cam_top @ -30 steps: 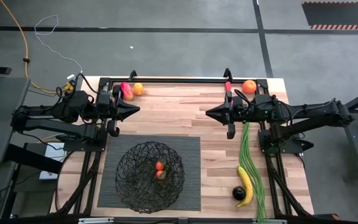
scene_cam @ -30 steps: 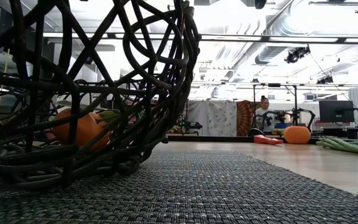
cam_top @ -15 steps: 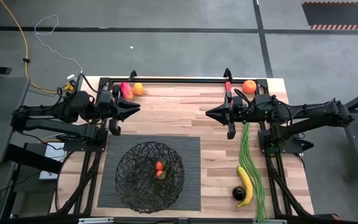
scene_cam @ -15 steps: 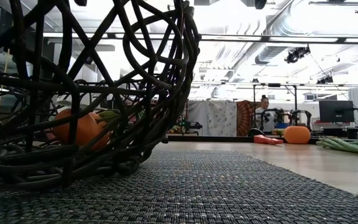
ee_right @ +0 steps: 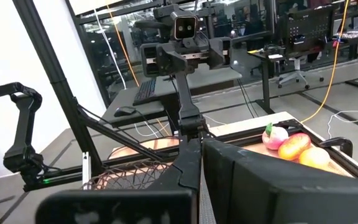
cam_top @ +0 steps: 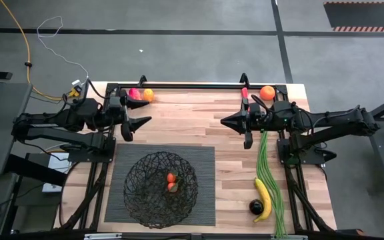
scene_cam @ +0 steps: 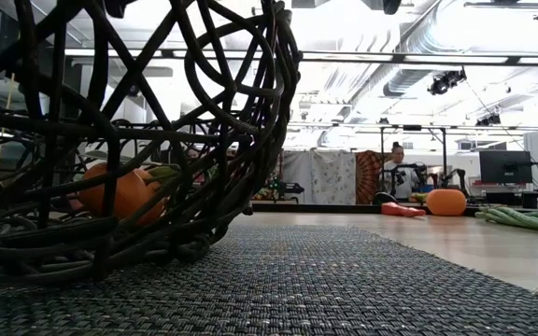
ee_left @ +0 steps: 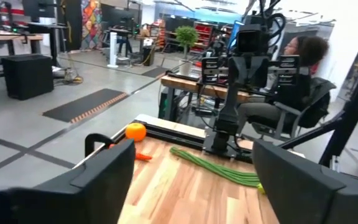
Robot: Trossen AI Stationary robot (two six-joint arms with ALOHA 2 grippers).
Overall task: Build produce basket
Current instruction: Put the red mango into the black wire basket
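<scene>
The black wire basket (cam_top: 161, 180) stands on a dark ribbed mat (cam_top: 202, 157), with an orange piece of produce (cam_top: 171, 181) lying in its bottom (scene_cam: 120, 191). My left gripper (cam_top: 141, 113) hovers open above the table's far left, holding nothing, its fingers (ee_left: 73, 180) wide apart. A pink peach (cam_top: 133, 94) and an orange (cam_top: 148, 95) lie at the far edge beside it. My right gripper (cam_top: 224, 121) hovers shut at the far right, pointing toward the left one. Near it are an orange (cam_top: 267, 93) and a red pepper (cam_top: 244, 93).
Long green beans (cam_top: 268, 170) run down the table's right side, with a yellow banana (cam_top: 263, 198) and a dark round fruit (cam_top: 255, 207) at their near end. A black frame rail (cam_top: 192, 85) lines the far edge. A person sits beyond the table (ee_left: 297, 68).
My left gripper has opened from shut to wide apart while staying at the table's far left. My right gripper has kept still and shut.
</scene>
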